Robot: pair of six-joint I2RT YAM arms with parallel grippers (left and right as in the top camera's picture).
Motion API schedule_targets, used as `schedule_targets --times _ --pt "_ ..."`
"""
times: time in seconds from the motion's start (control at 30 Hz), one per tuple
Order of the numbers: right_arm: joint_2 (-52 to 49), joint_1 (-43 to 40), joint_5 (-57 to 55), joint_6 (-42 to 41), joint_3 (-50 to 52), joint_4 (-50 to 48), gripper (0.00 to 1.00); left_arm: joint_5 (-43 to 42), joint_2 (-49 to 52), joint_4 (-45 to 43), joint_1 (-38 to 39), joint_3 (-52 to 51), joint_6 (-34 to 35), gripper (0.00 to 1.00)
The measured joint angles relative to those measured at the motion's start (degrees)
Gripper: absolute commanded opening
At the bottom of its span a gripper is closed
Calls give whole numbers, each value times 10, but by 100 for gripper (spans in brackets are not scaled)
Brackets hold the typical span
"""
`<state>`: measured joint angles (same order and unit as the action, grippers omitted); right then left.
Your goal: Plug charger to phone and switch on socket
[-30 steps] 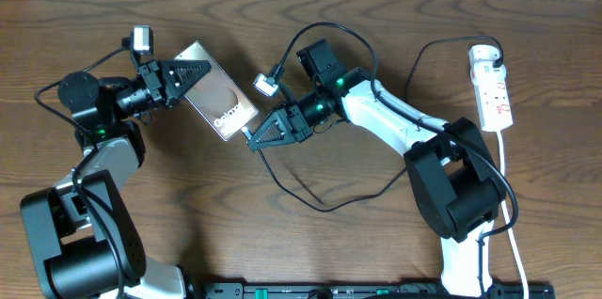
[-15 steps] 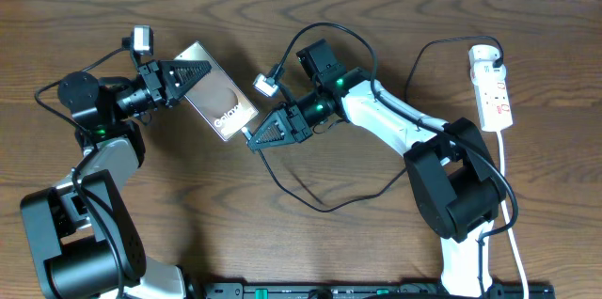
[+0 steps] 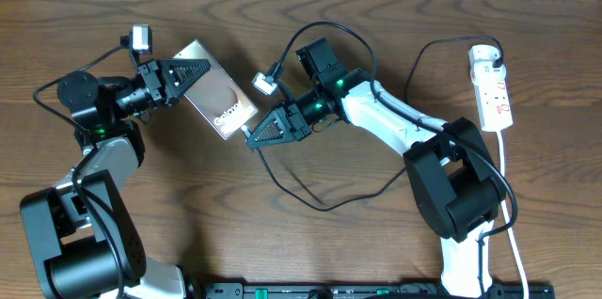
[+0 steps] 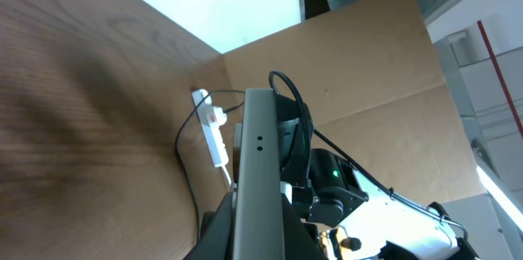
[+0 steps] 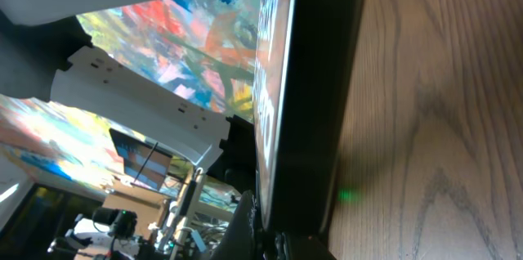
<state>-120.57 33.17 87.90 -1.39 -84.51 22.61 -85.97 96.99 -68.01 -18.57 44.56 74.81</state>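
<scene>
The phone (image 3: 219, 102), a light-faced slab with white "Galaxy" lettering, is held tilted above the table between both arms. My left gripper (image 3: 195, 75) is shut on its upper left edge; in the left wrist view the phone's grey edge (image 4: 260, 154) runs up from the jaws (image 4: 258, 231). My right gripper (image 3: 252, 138) is shut on the charger's small silvery-white plug tip at the phone's lower right end. The phone's dark side (image 5: 315, 88) fills the right wrist view above the jaws (image 5: 327, 242). The black charger cable (image 3: 315, 203) loops across the table to the white socket (image 3: 494, 87) at the far right.
The socket's white cord (image 3: 513, 214) runs down the right edge beside the right arm's base (image 3: 461, 196). The socket also shows in the left wrist view (image 4: 215, 127). The left arm's base (image 3: 80, 233) stands at the lower left. Brown cardboard (image 4: 368, 88) stands behind the table.
Almost nothing differs. Both grippers keep their hold.
</scene>
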Motion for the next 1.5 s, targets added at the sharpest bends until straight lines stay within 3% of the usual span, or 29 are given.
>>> schedule_targets --times 1.37,1.5 --pt "0 -16 9 -59 6 -68 1 25 0 -2 27 9 -14 7" --pt "0 -16 9 -63 6 -73 26 19 0 -2 29 9 -14 7"
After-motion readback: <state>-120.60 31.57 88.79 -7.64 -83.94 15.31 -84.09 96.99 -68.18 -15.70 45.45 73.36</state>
